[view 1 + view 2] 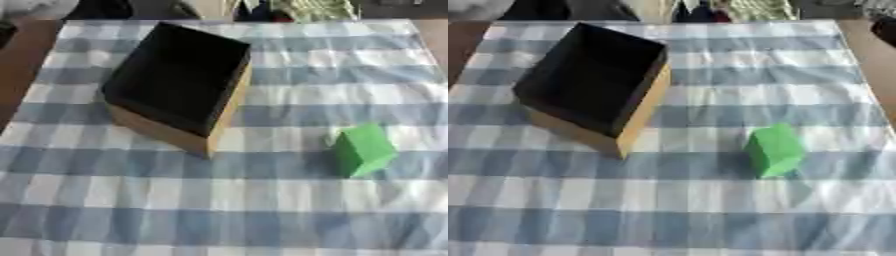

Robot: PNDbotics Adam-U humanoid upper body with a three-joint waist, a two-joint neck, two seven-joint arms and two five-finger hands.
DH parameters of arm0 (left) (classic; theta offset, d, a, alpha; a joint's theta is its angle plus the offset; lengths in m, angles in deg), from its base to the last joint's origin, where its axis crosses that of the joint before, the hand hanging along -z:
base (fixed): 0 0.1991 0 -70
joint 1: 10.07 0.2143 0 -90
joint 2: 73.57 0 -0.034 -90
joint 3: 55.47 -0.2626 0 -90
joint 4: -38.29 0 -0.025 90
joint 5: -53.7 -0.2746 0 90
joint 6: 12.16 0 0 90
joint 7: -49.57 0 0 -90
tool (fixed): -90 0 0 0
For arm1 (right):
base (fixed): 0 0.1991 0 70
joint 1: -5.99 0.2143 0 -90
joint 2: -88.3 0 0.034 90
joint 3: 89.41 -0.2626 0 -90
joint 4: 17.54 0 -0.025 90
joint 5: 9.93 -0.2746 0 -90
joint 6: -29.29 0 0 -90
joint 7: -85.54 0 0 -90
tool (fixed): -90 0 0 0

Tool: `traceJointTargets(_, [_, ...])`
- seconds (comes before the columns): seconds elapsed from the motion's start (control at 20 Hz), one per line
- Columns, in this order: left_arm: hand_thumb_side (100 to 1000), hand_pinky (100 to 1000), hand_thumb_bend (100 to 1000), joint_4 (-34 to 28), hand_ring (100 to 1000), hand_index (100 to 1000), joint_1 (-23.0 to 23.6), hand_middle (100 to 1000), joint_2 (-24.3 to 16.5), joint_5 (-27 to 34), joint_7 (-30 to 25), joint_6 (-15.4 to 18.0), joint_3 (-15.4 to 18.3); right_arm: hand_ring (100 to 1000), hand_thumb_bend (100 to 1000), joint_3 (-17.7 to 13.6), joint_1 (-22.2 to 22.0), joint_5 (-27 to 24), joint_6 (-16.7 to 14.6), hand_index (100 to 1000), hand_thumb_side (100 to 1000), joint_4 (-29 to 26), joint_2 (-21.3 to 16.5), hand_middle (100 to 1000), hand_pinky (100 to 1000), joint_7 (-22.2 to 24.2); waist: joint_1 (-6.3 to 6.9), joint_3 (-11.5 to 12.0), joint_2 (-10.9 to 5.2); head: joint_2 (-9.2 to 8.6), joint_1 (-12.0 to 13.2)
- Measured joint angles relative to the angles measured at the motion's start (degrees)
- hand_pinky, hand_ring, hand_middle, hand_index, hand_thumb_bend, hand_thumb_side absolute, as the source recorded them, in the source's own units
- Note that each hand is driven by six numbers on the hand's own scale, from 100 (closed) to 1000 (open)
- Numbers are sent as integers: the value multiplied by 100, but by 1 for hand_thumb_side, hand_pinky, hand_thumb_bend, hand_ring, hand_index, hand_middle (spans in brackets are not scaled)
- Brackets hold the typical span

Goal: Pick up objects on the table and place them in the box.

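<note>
I see 1 open box (179, 80) with a black inside and tan walls, standing left of centre on the bench's blue-and-white checked cloth (262, 200). 1 green block (363, 150) sits on the cloth to the box's right, apart from it. Only a tip of each hand shows, so I cannot tell the fingers' state.

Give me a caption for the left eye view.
Green block sits right of an open box on a checked cloth.
</note>
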Motion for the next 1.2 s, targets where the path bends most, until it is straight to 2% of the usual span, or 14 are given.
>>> traceJointTargets(0.05, [398,628,262,0,691,726,0,573,0,0,0,0,0,818,100,0,0,36,17,853,321,0,-11,799,853,41,0,-2,0,-4,3])
traceJointTargets(0.1, [398,628,262,0,691,726,0,573,0,0,-1,-1,0,818,100,9,0,66,47,853,318,0,-49,799,853,104,-2,-5,0,-13,4])
traceJointTargets(0.25, [398,628,261,0,691,726,0,573,0,0,-11,-11,-1,831,100,151,19,133,236,857,219,0,-332,809,862,446,-13,-7,-1,-14,7])
traceJointTargets(0.3, [398,628,261,0,691,726,1,573,0,0,-16,-15,-2,832,100,235,34,142,325,858,212,0,-483,810,863,639,-24,-6,-4,-14,7])
traceJointTargets(0.35, [398,628,261,0,691,726,3,573,-1,0,-21,-18,-3,841,100,311,41,142,401,862,149,0,-619,818,869,827,-38,-4,-9,-14,8])
traceJointTargets(0.45, [398,628,261,0,691,726,4,573,-3,0,-31,-26,-6,858,100,465,101,134,548,871,100,0,-893,833,881,1254,-61,2,-22,-14,6])
traceJointTargets(0.6, [398,628,260,0,691,726,4,573,-5,0,-44,-35,-19,887,100,658,230,102,683,890,100,0,-1227,851,900,1989,-85,14,-29,-14,-1])
traceJointTargets(0.8, [399,627,256,0,691,725,4,573,-8,0,-54,-41,-22,915,100,822,406,100,694,916,100,-1,-1494,869,918,2956,-112,35,-30,-14,-8])
traceJointTargets(0.95, [399,627,252,0,691,725,4,572,-9,0,-62,-48,-23,939,220,900,494,188,643,939,100,-2,-1643,882,931,3510,-130,43,-31,-14,-14])
traceJointTargets(1.05, [398,627,251,0,691,725,4,572,-19,0,-70,-53,-24,949,263,959,526,282,624,951,100,-2,-1717,891,941,3816,-140,51,-32,-14,-25])
traceJointTargets(1.2, [397,627,246,0,691,725,4,572,-53,0,-81,-48,-26,971,281,1052,563,400,630,989,100,-3,-1782,917,967,4224,-145,63,-33,-14,-46])
